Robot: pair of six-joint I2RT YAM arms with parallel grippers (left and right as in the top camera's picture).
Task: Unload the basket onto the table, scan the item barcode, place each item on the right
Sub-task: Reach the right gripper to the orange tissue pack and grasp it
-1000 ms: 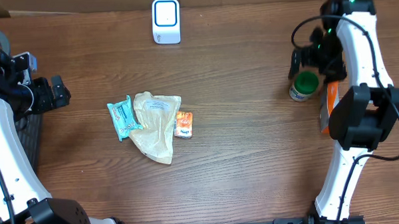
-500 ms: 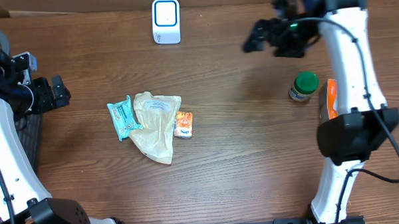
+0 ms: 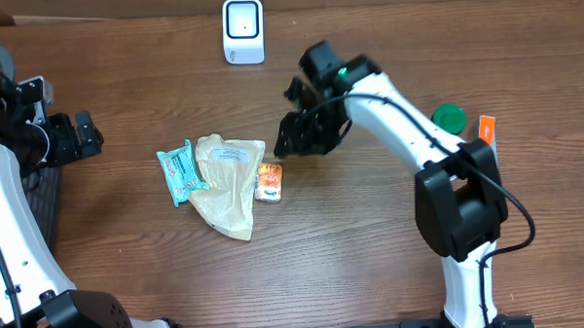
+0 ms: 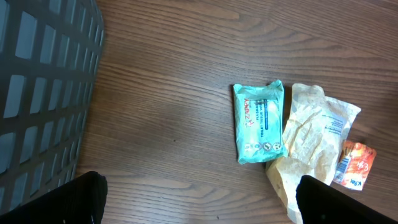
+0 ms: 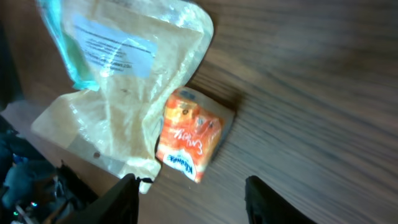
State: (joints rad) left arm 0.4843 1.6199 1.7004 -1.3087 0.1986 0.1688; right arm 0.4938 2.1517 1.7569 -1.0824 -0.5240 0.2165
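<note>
A white barcode scanner [image 3: 243, 29] stands at the back of the table. In the middle lie a teal wipes pack [image 3: 178, 173], a crumpled beige bag [image 3: 229, 181] and a small orange tissue packet [image 3: 269, 181]. My right gripper [image 3: 293, 140] hovers just right of and behind the orange packet [image 5: 189, 134], which lies ahead of its open jaws [image 5: 193, 205] with nothing between them. The beige bag [image 5: 124, 93] fills that view's left. My left gripper [image 3: 82, 135] waits at the far left, wide open [image 4: 205, 205], looking at the teal pack [image 4: 259, 122].
A green-lidded jar [image 3: 448, 118] and an orange package [image 3: 486, 130] sit at the right, behind the right arm. A black slatted basket [image 4: 43, 87] stands at the left table edge beside my left gripper.
My right arm left the green-lidded jar at the right and swung across to the middle, ending over the orange packet. Its jaws narrowed. The left arm stayed still.
</note>
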